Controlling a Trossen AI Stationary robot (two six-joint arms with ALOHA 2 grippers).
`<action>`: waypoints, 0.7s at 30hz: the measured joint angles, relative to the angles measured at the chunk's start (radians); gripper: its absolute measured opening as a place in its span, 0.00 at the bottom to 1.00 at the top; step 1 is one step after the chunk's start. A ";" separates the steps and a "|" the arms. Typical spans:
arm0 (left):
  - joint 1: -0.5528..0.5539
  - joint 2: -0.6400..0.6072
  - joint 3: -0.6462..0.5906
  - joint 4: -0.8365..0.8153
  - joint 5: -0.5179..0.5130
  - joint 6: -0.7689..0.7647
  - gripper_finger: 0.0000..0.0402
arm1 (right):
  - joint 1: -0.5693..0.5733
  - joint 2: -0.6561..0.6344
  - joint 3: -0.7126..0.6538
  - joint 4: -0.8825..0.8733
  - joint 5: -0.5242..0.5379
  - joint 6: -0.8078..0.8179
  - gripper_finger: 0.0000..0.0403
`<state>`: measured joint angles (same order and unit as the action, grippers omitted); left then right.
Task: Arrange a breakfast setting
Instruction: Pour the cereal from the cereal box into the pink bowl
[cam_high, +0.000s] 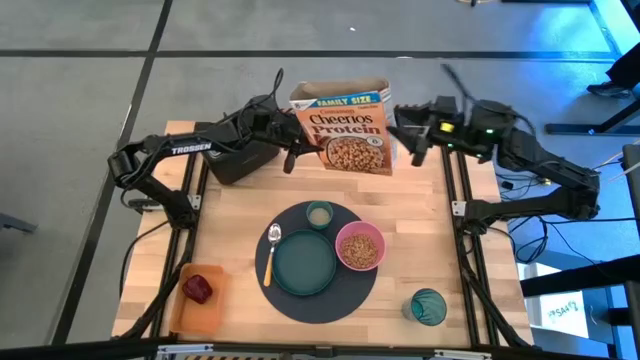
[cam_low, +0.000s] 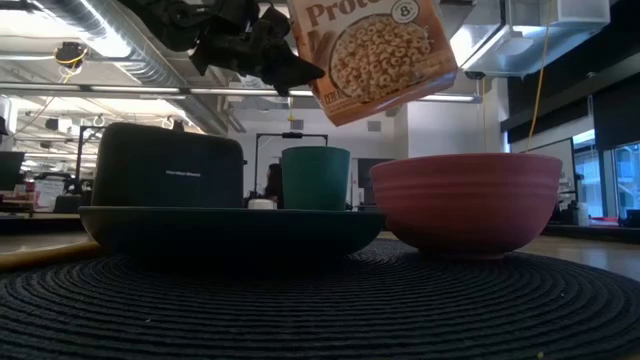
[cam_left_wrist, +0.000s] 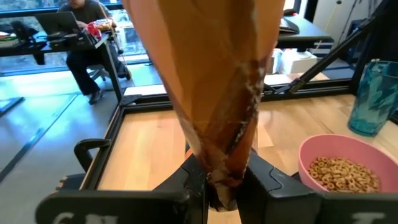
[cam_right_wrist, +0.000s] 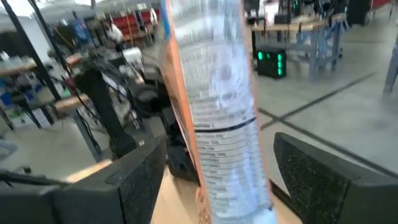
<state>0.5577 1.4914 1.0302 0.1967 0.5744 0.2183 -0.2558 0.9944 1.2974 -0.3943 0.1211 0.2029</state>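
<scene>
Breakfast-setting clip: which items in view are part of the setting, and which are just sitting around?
Part of the setting: round dark mat, teal plate, pink bowl with cereal, small teal-green cup, orange-handled spoon, teal tumbler, red apple, cereal box shut in the left gripper.

Lying about: black toaster, orange tray.

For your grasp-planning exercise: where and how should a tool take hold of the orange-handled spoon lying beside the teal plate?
Probably from straight above, closing across the orange handle near its middle. The orange-handled spoon lies flat on the round dark mat, handle toward the table's front, close beside the teal plate. The handle is narrow and straight; fingers need room on the plate side.
</scene>
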 joint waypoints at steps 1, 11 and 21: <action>-0.004 0.000 0.000 0.000 -0.012 0.000 0.11 | 0.000 0.009 -0.001 -0.005 0.001 0.000 0.72; -0.017 0.000 0.000 0.027 -0.147 -0.148 0.11 | 0.129 0.021 0.000 -0.099 0.323 0.008 0.72; -0.055 0.000 0.001 0.069 -0.150 -0.133 0.11 | 0.178 0.066 0.001 -0.100 0.558 -0.075 0.72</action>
<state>0.5028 1.4914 1.0309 0.2655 0.4240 0.0852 -0.0780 1.0600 1.2980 -0.4943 0.6787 0.1278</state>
